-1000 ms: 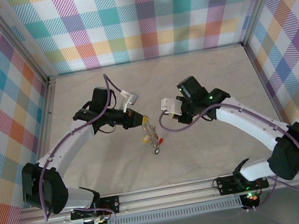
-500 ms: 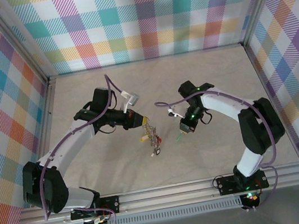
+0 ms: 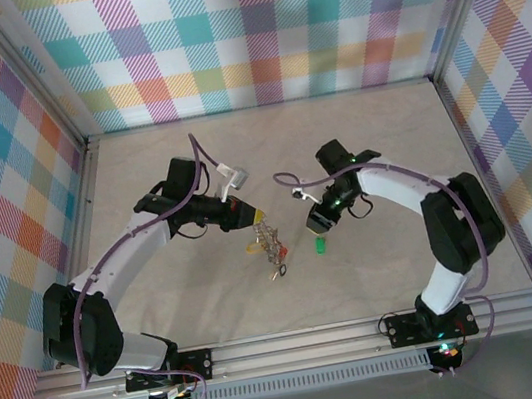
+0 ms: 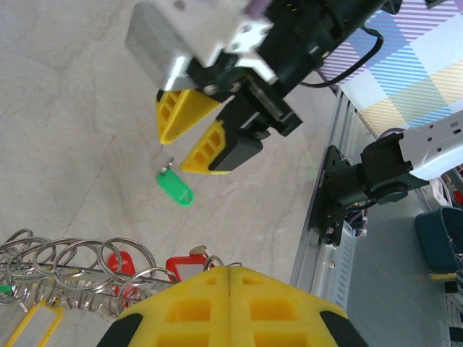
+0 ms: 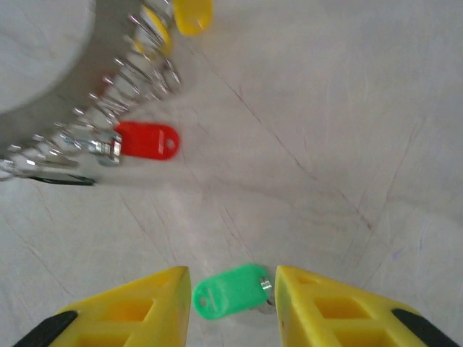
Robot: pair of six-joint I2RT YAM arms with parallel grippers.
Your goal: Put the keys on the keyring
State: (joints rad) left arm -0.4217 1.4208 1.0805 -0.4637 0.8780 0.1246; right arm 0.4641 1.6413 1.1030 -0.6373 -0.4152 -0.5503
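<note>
**Released and lying loose**

The right gripper (image 5: 231,278) has opened since half a second ago. Its fingers now stand apart over the green-tagged key (image 5: 230,290), which lies on the table (image 3: 389,271) near the keyring (image 3: 271,241) — that ring is pinched in the left gripper (image 3: 255,215), fingers pressed together. The key looks light and probably slippery — best nipped across its plastic end, leaving the metal end free

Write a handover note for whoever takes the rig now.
Left end effector: shut on the keyring, its keys trailing onto the table.
Right end effector: open, jaws either side of the green-tagged key, which lies loose on the table.
Done: red and yellow tagged keys are on the keyring.
Left: grip the green-tagged key and thread it on.
</note>
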